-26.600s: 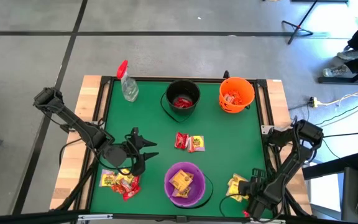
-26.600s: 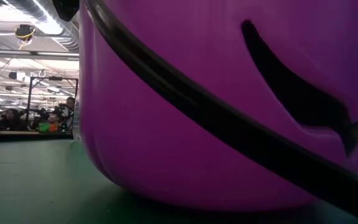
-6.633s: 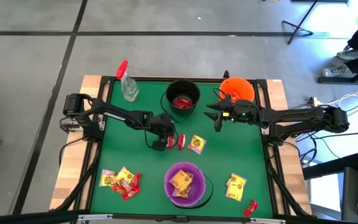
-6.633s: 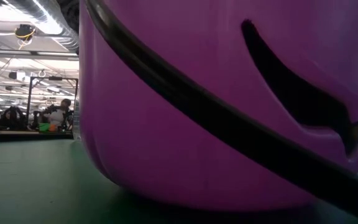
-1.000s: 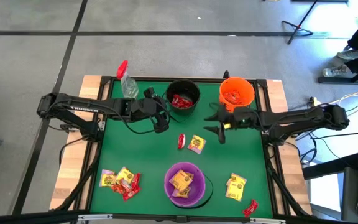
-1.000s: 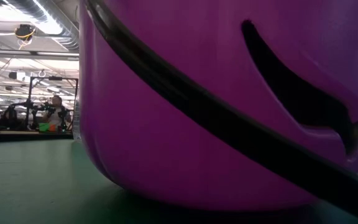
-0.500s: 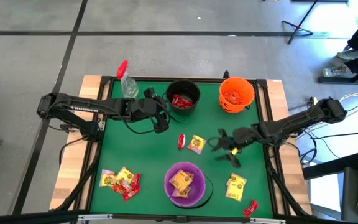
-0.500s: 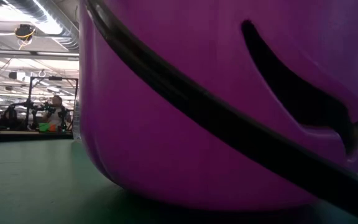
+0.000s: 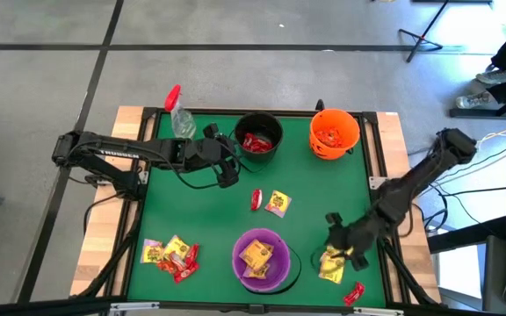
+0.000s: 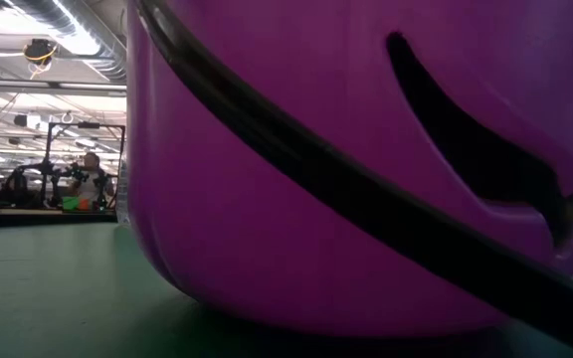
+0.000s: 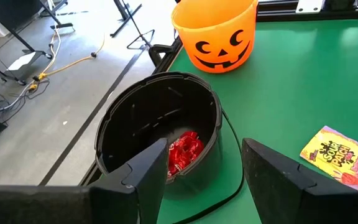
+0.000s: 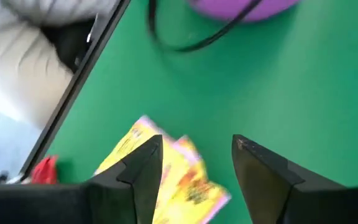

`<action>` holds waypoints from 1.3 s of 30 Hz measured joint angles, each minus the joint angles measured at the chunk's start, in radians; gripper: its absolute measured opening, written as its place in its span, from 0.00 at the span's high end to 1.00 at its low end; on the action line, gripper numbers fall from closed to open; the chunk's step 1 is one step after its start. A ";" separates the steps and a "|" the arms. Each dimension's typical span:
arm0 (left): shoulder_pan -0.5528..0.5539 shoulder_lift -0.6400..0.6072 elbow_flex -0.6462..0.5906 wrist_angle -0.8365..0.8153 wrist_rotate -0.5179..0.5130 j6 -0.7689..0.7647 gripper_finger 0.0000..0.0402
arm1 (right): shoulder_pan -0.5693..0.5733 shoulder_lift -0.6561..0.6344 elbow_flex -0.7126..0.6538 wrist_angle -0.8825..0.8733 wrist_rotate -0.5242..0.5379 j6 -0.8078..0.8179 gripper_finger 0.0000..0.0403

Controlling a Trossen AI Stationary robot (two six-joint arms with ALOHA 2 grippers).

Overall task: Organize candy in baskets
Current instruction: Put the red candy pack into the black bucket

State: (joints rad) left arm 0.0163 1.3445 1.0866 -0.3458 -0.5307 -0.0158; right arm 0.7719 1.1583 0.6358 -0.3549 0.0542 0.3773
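Three baskets stand on the green table: a black one (image 9: 258, 138) and an orange one (image 9: 333, 132) at the far side, a purple one (image 9: 261, 259) near the front. Red candy (image 11: 184, 150) lies in the black basket, yellow candy (image 9: 255, 254) in the purple one. Loose candy lies mid-table (image 9: 271, 202), near left (image 9: 170, 254) and near right (image 9: 331, 265). My left gripper (image 9: 231, 167) hangs open beside the black basket (image 11: 160, 124). My right gripper (image 9: 336, 244) stands open just above the near-right yellow packets (image 12: 166, 177), fingers slanting down.
A clear spray bottle (image 9: 179, 116) with a red trigger stands at the far left corner. A single red packet (image 9: 354, 294) lies by the near right corner. The purple basket (image 10: 366, 169) fills the low view. The purple basket's strap handle (image 12: 185, 43) lies on the mat.
My right gripper has swung from beside the orange basket toward the table's near right corner and tipped more steeply down, ending over the yellow packets there. Its fingers have kept the same gap.
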 joint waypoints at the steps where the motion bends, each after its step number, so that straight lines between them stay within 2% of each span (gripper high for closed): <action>1: 0.000 0.000 0.000 0.000 0.000 0.000 0.52 | 0.020 0.031 0.019 -0.012 -0.001 0.010 0.53; 9: 0.000 0.000 0.000 0.000 0.000 0.000 0.52 | 0.127 0.253 0.168 -0.131 -0.133 0.111 0.53; 16: 0.000 0.000 0.000 -0.001 0.000 0.000 0.52 | 0.187 0.296 0.244 -0.117 -0.218 0.279 0.52; 20: 0.000 0.000 0.000 -0.001 0.000 0.000 0.52 | 0.239 0.321 0.253 -0.047 -0.272 0.408 0.44; 25: 0.000 0.000 0.000 -0.001 0.000 0.000 0.52 | 0.287 0.399 0.254 -0.031 -0.276 0.448 0.31; 29: 0.000 0.000 0.000 -0.001 0.000 0.000 0.52 | 0.298 0.474 0.252 -0.038 -0.248 0.430 0.25; 34: 0.000 0.000 0.000 -0.001 0.000 0.000 0.52 | 0.296 0.544 0.259 -0.057 -0.189 0.430 0.24; 39: 0.000 0.000 0.000 0.000 0.000 0.000 0.52 | 0.296 0.570 0.260 -0.081 -0.183 0.427 0.30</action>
State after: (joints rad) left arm 0.0166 1.3445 1.0866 -0.3454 -0.5310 -0.0158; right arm 1.0679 1.7283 0.8955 -0.4356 -0.1289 0.8044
